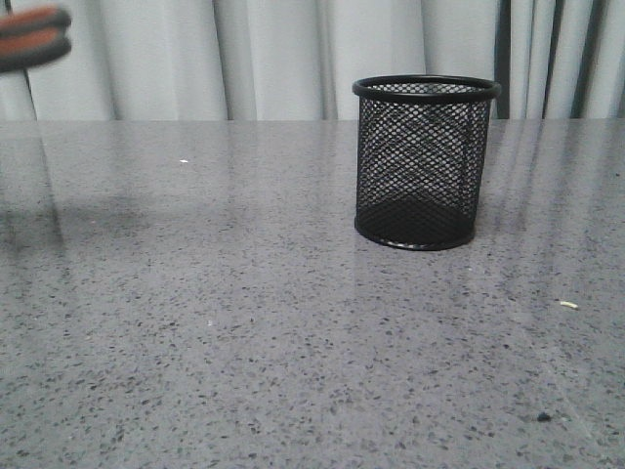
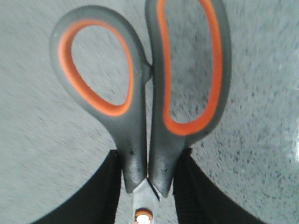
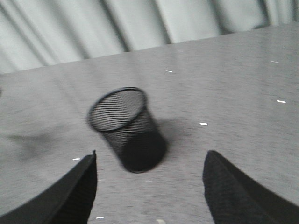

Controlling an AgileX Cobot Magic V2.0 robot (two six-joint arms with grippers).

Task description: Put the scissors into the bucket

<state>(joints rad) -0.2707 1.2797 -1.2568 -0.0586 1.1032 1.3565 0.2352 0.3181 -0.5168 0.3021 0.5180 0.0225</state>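
The scissors (image 2: 140,140) have dark grey handle loops lined in orange, and my left gripper (image 2: 149,175) is shut on them just below the loops, near the pivot. Their blades are hidden. In the front view only the blurred handles of the scissors (image 1: 34,37) show, high at the far left, well above the table. The bucket (image 1: 425,161), a black wire-mesh cup, stands upright and empty right of centre. In the right wrist view the bucket (image 3: 127,128) lies ahead of my right gripper (image 3: 149,161), which is open, apart from the cup with nothing between its fingers.
The grey speckled table (image 1: 244,342) runs back to a pale curtain (image 1: 273,49). Small white specks lie on it, one crumb (image 1: 568,305) at the front right and a dark speck (image 1: 543,417) near it.
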